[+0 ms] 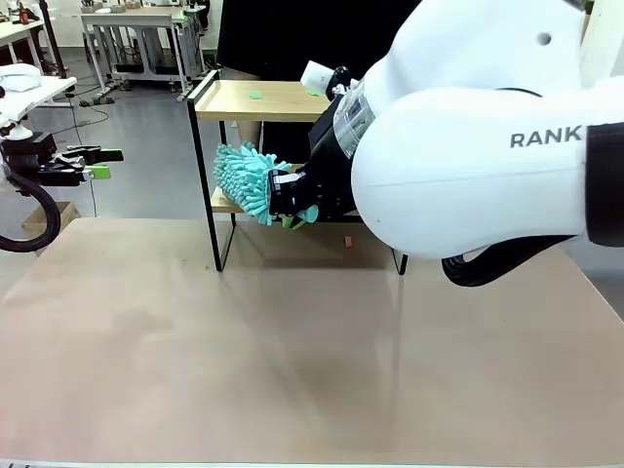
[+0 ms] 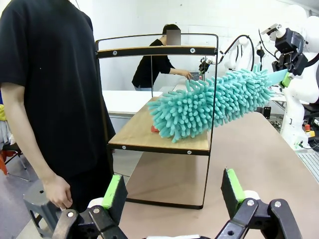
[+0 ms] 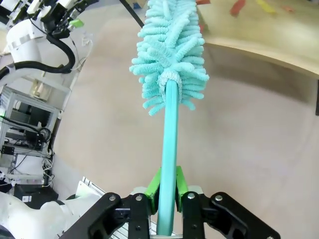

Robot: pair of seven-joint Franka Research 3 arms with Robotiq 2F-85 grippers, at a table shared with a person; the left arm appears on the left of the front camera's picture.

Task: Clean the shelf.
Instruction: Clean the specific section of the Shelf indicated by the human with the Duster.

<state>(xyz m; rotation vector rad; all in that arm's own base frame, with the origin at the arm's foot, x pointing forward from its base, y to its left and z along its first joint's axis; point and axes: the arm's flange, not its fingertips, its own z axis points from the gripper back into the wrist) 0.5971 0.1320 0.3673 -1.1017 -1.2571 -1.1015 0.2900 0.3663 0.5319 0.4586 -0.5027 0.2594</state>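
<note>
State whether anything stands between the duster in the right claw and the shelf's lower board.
Nothing visible does. The right claw grips the teal duster by its handle, and its head reaches over the lower board of the shelf, beside a small red scrap.

You've got one readable mark, in the front view: dark grey capitals "RANK" on the white shell of the right arm [image 1: 468, 156], near the picture's right edge. The four letters sit level and upright, and the row stops at the black band just to its right. Whether more letters stand on either side, you can't tell.
</note>
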